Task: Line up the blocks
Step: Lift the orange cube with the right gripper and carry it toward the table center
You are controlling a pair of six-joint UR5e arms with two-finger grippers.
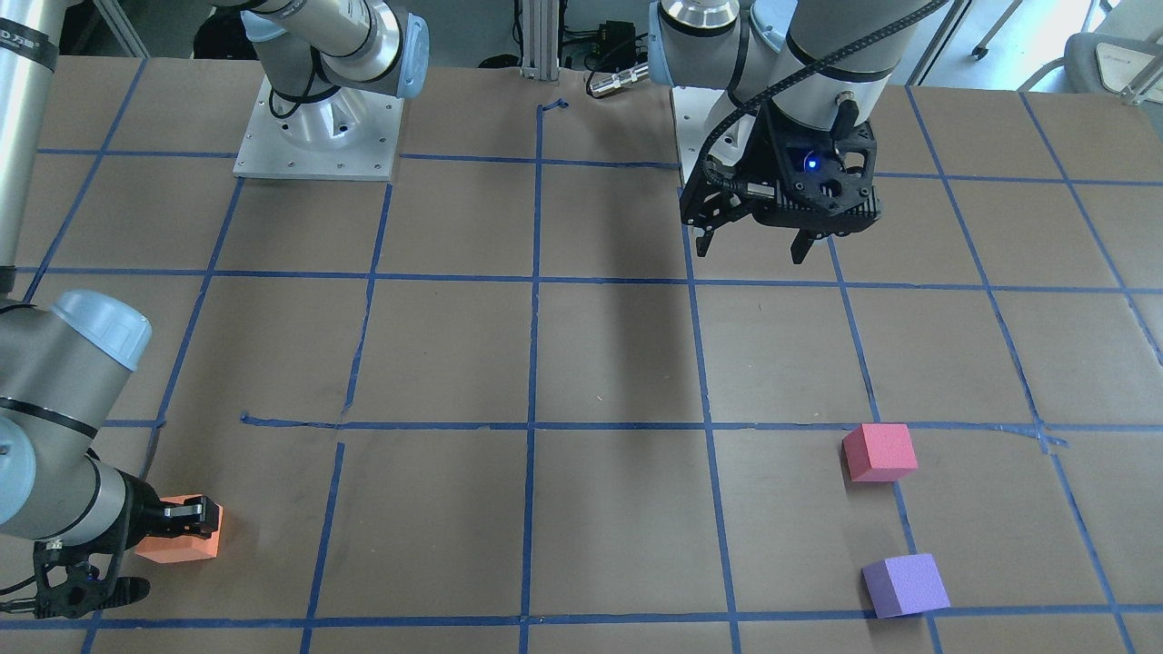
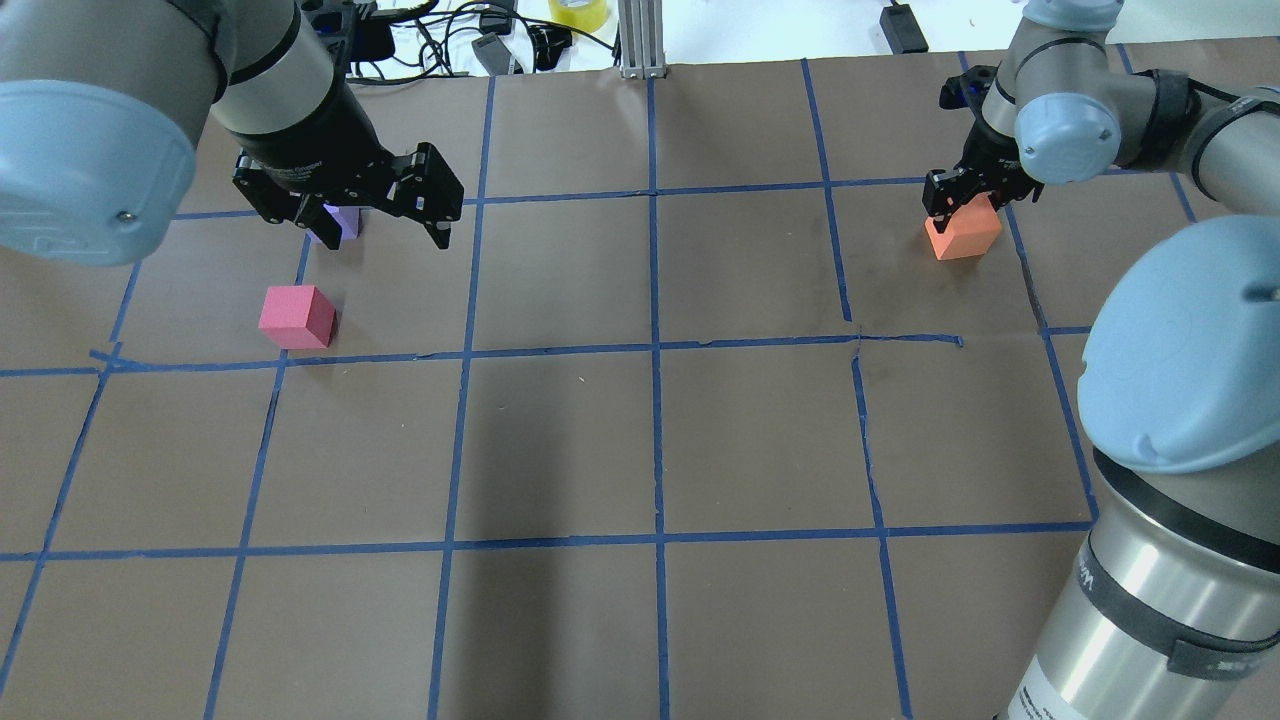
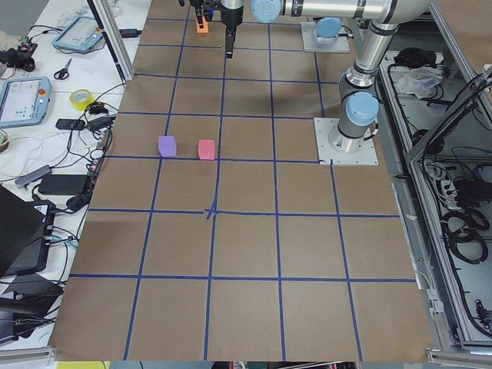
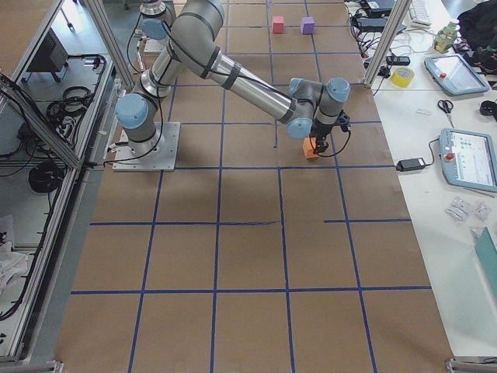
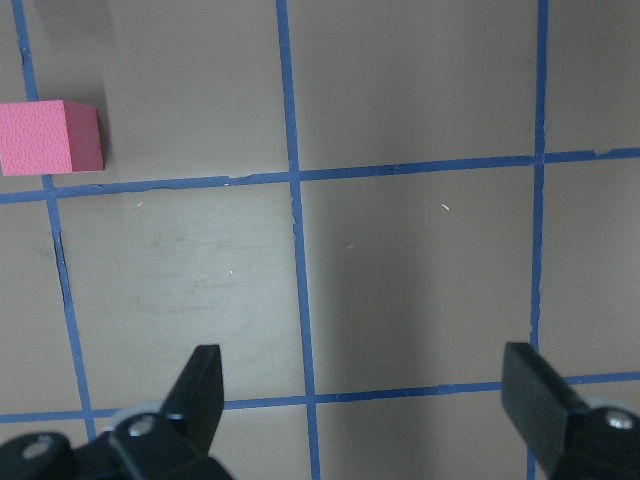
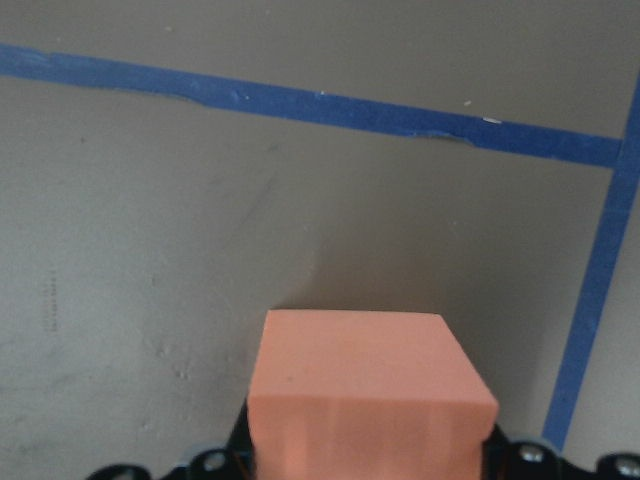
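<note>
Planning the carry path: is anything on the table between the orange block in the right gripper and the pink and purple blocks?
Nothing visible. The table between the orange block and the pink block and purple block shows only tape lines. The open left gripper hangs above the table on their side.

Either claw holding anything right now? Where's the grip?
Right claw grips the orange block by two opposite sides, near its top. Left claw is open and empty.

Near block point(image 1: 879, 451) before far block point(image 1: 905, 584), third block point(image 1: 186, 547) far right
</note>
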